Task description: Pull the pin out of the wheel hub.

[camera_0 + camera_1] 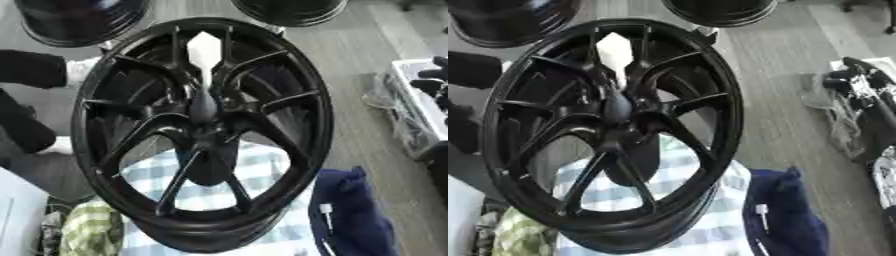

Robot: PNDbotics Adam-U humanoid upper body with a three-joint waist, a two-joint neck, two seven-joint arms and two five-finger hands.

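A large black wheel (203, 135) lay face up and filled the middle of the scene, its spokes meeting at the hub (203, 111). A pin with a white, flat-sided head (205, 50) and a dark tip sat in the hub, pointing up and away. Under the wheel's near half lay a blue-and-white checked cloth (262, 175); a dark blue cloth (350, 215) was at near right. Two more black rims (79, 20) stood at the far edge. At far right a black hand (859, 75) showed; whether its fingers were apart or together could not be told.
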